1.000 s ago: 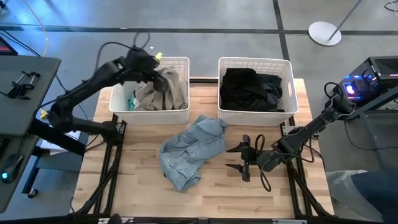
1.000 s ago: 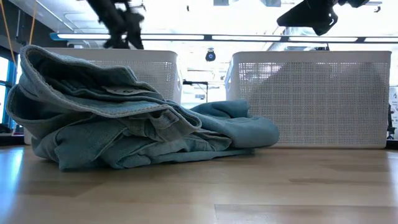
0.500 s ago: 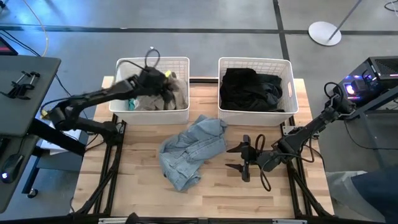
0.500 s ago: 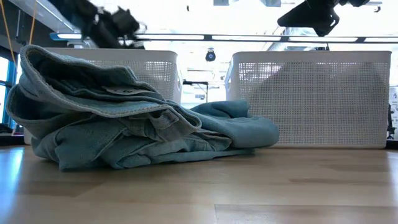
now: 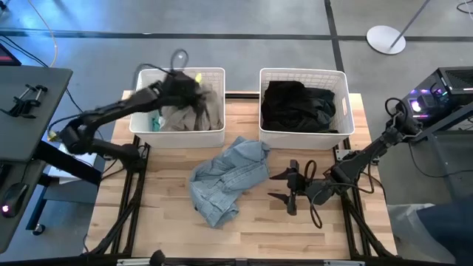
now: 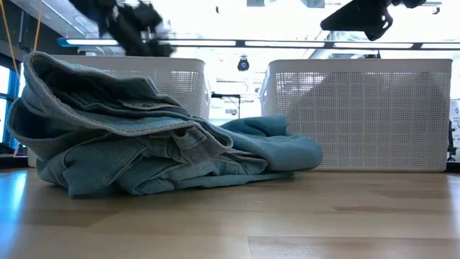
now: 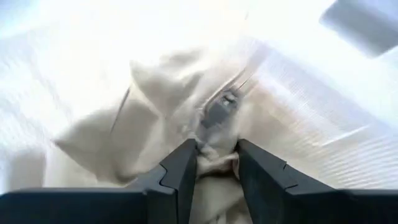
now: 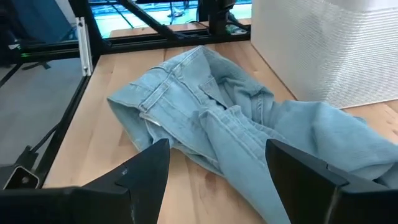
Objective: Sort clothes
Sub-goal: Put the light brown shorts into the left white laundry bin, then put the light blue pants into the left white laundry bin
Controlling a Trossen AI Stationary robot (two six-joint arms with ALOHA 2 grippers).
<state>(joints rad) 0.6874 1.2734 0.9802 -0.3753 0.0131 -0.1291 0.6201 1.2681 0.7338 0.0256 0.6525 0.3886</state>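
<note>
My left gripper [image 5: 192, 94] is over the left white basket [image 5: 177, 131], shut on a beige garment [image 5: 177, 114] that lies in it. A teal garment [image 5: 156, 122] shows at that basket's left side. Black garments [image 5: 299, 103] fill the right basket [image 5: 307, 133]. A light blue denim garment [image 5: 225, 177] lies crumpled on the table in front of the baskets. My right gripper [image 5: 272, 188] is open and empty, above the table just right of the denim garment [image 8: 224, 124]. My left gripper pinches a bunched fold of the beige garment [image 7: 217, 163] between its two fingers, coming from above and slanting down into the basket. The rest of the garment [image 7: 118, 149] lies slack in the basket below the fingers.
The two lattice baskets stand side by side along the table's far edge, seen also in the low view [image 6: 359, 115]. Bare wooden table [image 5: 259, 229] lies near the front edge and right of the denim. A dark stand [image 5: 29, 103] is off the table's left.
My left gripper has gone down into the left basket and shut on the beige garment. The garment still lies inside the basket.
</note>
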